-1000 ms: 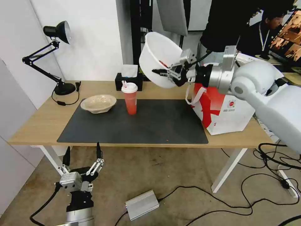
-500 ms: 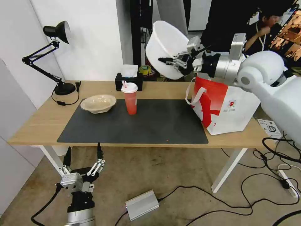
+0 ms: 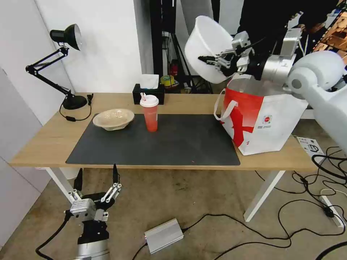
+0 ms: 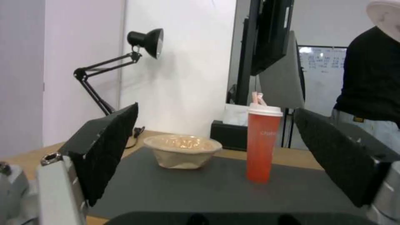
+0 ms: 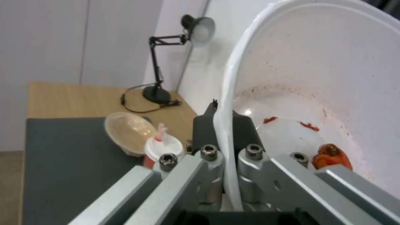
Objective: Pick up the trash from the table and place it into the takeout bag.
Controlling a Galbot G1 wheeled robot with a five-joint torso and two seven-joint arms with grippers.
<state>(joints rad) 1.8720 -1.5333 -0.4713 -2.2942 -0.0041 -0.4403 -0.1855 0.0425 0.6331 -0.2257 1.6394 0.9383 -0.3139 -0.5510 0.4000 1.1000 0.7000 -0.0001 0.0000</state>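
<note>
Above takeout bag (image 3: 265, 115), right gripper (image 3: 211, 61) clamps white bowl (image 3: 206, 43).

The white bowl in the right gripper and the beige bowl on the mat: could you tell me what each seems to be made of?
The white bowl, pinched at its rim by the right gripper, looks like thin glossy plastic: smooth wall with highlights and red smears. The beige bowl looks like matte moulded pulp, probably paper fibre: dull, faceted sides.

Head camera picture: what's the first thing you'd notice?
The big white bowl, tipped on its side and held high in the air by the right gripper, pinched on its rim above the red-and-white takeout bag. A red cup and a beige pulp bowl wait on the dark mat.
</note>
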